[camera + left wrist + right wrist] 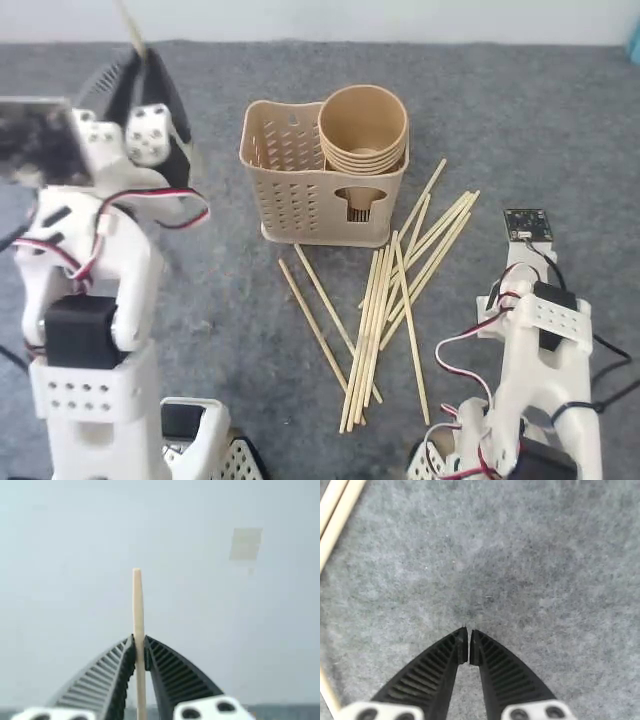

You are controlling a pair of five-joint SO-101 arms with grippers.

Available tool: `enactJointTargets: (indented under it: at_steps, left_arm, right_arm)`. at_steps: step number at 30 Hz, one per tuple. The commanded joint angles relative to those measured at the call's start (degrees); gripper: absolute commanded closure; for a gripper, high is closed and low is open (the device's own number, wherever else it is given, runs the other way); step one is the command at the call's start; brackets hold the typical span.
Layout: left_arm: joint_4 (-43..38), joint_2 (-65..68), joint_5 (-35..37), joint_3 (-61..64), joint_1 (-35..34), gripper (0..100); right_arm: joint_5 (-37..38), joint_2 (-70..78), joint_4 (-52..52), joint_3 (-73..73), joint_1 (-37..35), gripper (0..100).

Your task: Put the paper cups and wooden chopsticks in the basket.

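The paper cups [362,125] are nested in one stack and are seated in the basket [290,190], at its end nearer the loose sticks; their rims stand above the basket wall. The basket is placed upright on the grey-covered bench [520,130].

A scatter of wooden chopsticks [380,310] is noted flat on the bench, just in front of the basket and to its side. Most are laid roughly parallel, several crossing. Two are set apart on the side toward the left arm, at a slant.

One further chopstick [137,610] is held by the left end effector [139,650]. The jaws are closed against it from both sides, and the stick projects beyond the tips. This end effector is raised well above the bench, beside the basket, and is directed at a pale wall.

The right end effector [469,647] is seen with jaws drawn almost together and nothing between them. It is positioned low over bare bench covering, near the edge of the scatter.
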Motion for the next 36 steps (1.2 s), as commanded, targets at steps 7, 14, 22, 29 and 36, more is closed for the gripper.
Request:
enactJointTargets:
  at_steps: [7, 14, 22, 29, 36]
  left_arm:
    - [-17.67, 6.95, 0.62, -5.05, 4.22, 99]
    - [-16.35, 11.60, 0.62, -6.46, 10.37, 99]
    - [-17.32, 19.25, 0.53, -3.91, 11.78, 99]
    - [-22.15, 20.48, 0.44, 4.00, 11.34, 90]
    - [-14.15, 15.21, 0.18, 4.79, 9.85, 81]
  right_arm:
    - [0.70, -2.42, -1.36, -0.35, 0.40, 96.9]
    - [0.70, -2.42, -1.45, -0.35, 0.40, 96.9]
    - [0.70, -2.42, -1.45, -0.35, 0.40, 96.9]
    - [0.70, -2.42, -1.45, -0.35, 0.40, 96.9]
    - [0.70, -2.42, -1.45, -0.35, 0.40, 96.9]
